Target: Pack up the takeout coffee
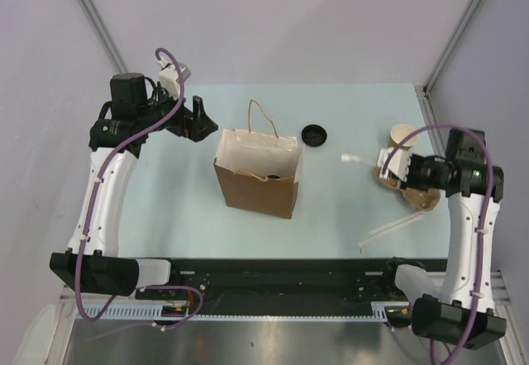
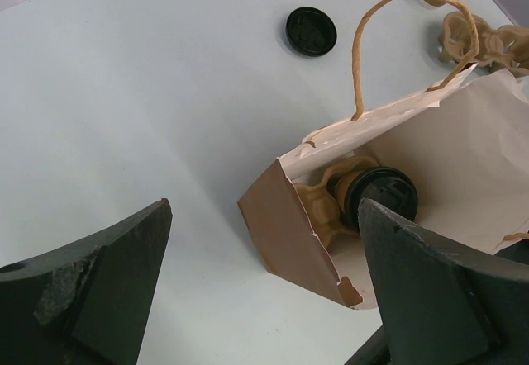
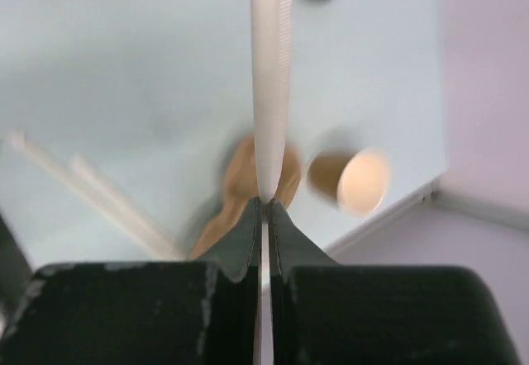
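An open tan paper cup [image 1: 402, 135] with a pale inside stands lidless at the far right, also seen in the right wrist view [image 3: 355, 182]. A loose black lid [image 1: 314, 135] lies on the table behind the bag. Inside the brown paper bag [image 1: 256, 187] a second cup with a black lid [image 2: 382, 196] sits in a pulp carrier. My right gripper [image 1: 383, 164] is shut on a long white wrapped straw [image 3: 271, 76], above a brown pulp carrier tray [image 1: 417, 196]. My left gripper [image 1: 198, 120] hangs open to the left of the bag, its jaws [image 2: 264, 210] wide apart with nothing between them.
Two more white straws [image 1: 393, 227] lie near the front right of the table. The bag's twine handle [image 2: 364, 51] stands up over its open mouth. The table's right edge [image 1: 426, 109] runs close behind the open cup.
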You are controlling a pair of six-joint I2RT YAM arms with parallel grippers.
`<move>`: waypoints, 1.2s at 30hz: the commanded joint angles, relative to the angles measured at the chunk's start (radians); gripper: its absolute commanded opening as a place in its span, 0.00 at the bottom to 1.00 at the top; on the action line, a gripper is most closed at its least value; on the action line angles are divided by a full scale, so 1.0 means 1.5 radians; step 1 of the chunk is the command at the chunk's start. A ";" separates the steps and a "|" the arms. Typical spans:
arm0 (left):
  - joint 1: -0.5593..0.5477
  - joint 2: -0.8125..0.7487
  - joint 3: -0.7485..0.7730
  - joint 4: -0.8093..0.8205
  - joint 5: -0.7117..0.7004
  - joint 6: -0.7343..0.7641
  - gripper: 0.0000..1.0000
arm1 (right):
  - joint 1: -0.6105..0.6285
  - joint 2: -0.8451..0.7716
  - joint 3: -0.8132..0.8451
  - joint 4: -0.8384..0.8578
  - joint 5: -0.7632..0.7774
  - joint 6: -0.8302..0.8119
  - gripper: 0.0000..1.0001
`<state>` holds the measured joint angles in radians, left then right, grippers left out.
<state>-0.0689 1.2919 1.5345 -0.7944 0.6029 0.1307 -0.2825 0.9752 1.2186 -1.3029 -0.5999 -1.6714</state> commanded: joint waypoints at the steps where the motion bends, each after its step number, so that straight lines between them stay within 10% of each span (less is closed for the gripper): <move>1: 0.005 -0.008 0.005 0.020 -0.001 -0.006 0.99 | 0.132 0.045 0.155 0.144 -0.150 0.416 0.00; 11: 0.021 -0.047 -0.038 0.045 -0.001 -0.041 1.00 | 0.451 0.152 0.318 0.536 -0.147 0.978 0.00; 15: 0.064 -0.074 -0.082 0.132 0.234 -0.116 1.00 | 0.511 0.184 0.275 0.681 -0.124 1.097 0.00; 22: 0.052 -0.225 -0.201 0.572 0.298 -0.309 0.97 | 0.564 0.235 0.224 0.839 -0.129 1.219 0.00; 36: -0.169 -0.083 0.005 0.506 0.181 -0.261 0.78 | 0.644 0.243 0.176 0.853 -0.104 1.211 0.00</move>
<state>-0.2810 1.1000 1.5002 -0.0452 0.9176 -0.2321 0.6750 1.3693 1.4990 -0.0700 -0.7681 0.1429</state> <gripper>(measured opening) 0.804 0.017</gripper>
